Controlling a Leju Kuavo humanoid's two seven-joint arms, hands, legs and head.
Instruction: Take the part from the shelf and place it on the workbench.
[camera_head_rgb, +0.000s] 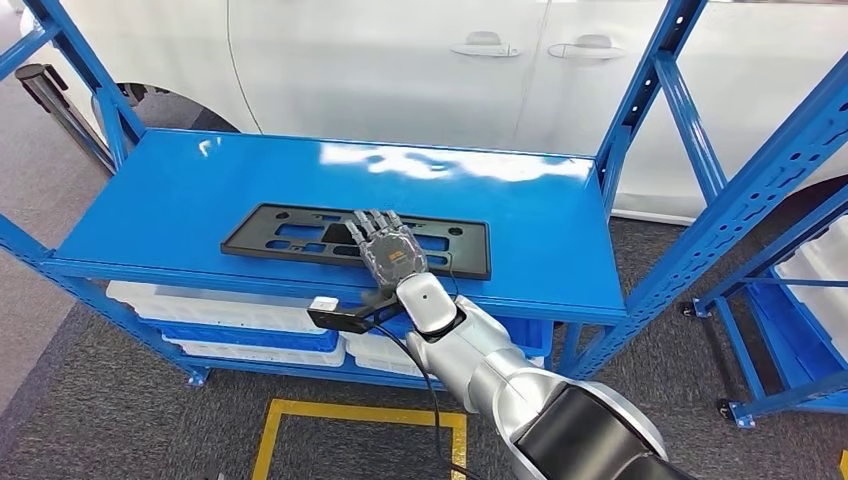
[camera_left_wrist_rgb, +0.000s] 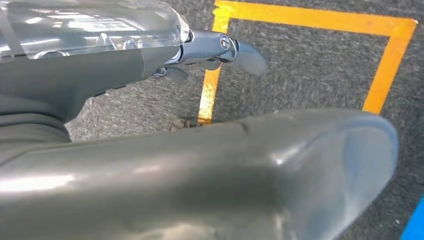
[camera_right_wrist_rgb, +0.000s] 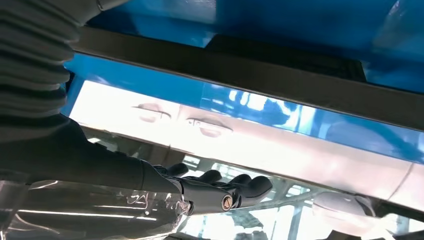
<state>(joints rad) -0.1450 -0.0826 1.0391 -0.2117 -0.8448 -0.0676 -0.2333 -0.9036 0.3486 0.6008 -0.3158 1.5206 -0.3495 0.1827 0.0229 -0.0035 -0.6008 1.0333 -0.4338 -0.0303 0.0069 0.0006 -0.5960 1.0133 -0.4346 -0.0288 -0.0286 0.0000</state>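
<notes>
right hand (camera_head_rgb: 388, 250) hovers, fingers extended and holding nothing, above the middle of the black part (camera_head_rgb: 290, 232), which rests flat on the blue shelf (camera_head_rgb: 180, 190) near its front edge.

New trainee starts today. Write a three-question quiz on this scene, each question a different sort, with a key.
1. True or false: the black part lies flat on the blue shelf.
2. Which hand is over the part?
A. right hand
B. left hand
C. a person's hand
3. Fill in the blank: behind the shelf stands a white ____.

Key
1. True. The part lies flat near the shelf's front edge.
2. A. The right hand reaches over the part with its fingers held out above it; it is not gripping yet. The left hand hangs over the floor by the yellow line.
3. car; two door handles show.
</notes>
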